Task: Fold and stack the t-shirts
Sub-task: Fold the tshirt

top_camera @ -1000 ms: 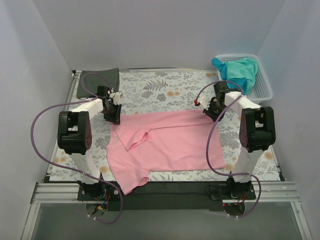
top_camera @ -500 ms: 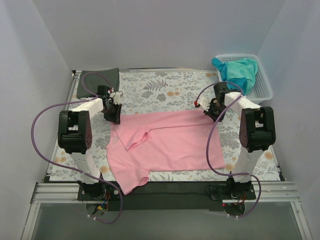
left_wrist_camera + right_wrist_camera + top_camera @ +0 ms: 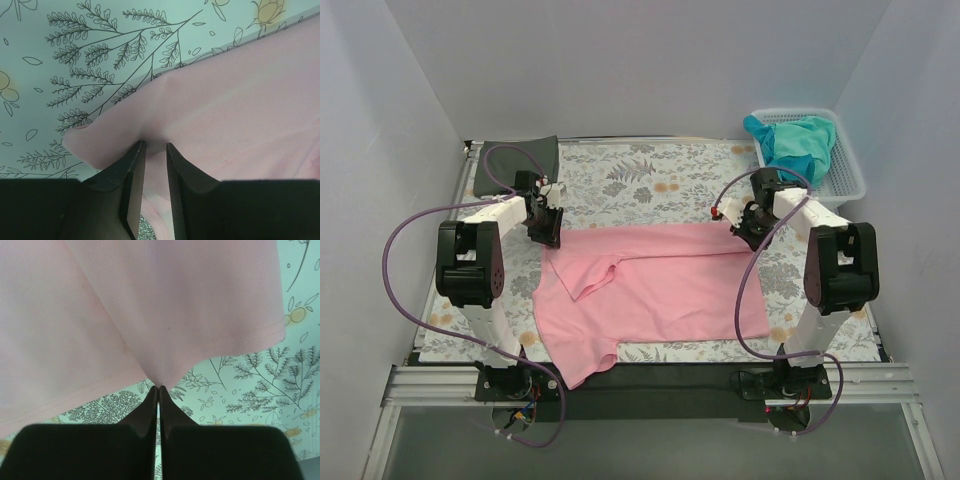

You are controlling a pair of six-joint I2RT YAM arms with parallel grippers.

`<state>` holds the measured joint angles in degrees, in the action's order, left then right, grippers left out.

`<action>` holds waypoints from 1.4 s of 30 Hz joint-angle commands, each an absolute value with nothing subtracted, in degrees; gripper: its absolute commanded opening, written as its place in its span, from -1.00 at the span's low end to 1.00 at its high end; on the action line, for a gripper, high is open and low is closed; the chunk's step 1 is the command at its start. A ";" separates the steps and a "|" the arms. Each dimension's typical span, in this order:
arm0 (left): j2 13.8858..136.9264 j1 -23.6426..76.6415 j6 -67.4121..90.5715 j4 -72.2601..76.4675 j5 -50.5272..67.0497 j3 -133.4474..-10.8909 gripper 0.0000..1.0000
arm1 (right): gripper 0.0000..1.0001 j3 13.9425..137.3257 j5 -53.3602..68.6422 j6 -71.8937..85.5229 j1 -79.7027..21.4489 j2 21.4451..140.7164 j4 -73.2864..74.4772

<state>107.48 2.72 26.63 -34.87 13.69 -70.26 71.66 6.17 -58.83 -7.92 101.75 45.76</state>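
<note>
Here the pink shirt (image 3: 650, 285) lay spread across the middle of the desk, its long side running left to right, with one sleeve folded in over the body near the left end and another part hanging over the near edge at the front left. The left gripper (image 3: 154, 145) was at the shirt's far left corner: its fingers (image 3: 132, 172) stood a narrow gap apart with the pink cloth lying loose beneath them. The right gripper (image 3: 158, 388) was pressed fully closed on the far right edge, creases fanning out from its tips and the stitched hem showing to either side. Both grippers sat low over the far edge of the shirt, well apart from each other. Under the shirt lay the floral tablecloth (image 3: 640, 175). The grey shirt (image 3: 515, 162) lay flat at the far left corner of the desk, just behind the left arm. The teal shirt (image 3: 795, 140) sat crumpled in the white basket (image 3: 850, 170) at the far right, part of it draped over the rim nearest the right arm.
</note>
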 commanded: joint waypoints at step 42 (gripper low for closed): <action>128.73 2.29 31.29 -36.12 8.79 -96.48 -0.56 | -0.56 99.92 -1.65 -39.37 -10.55 129.01 33.23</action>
<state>123.11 2.68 31.97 -37.19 11.75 -92.20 96.09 2.24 -39.97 -10.63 124.27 37.60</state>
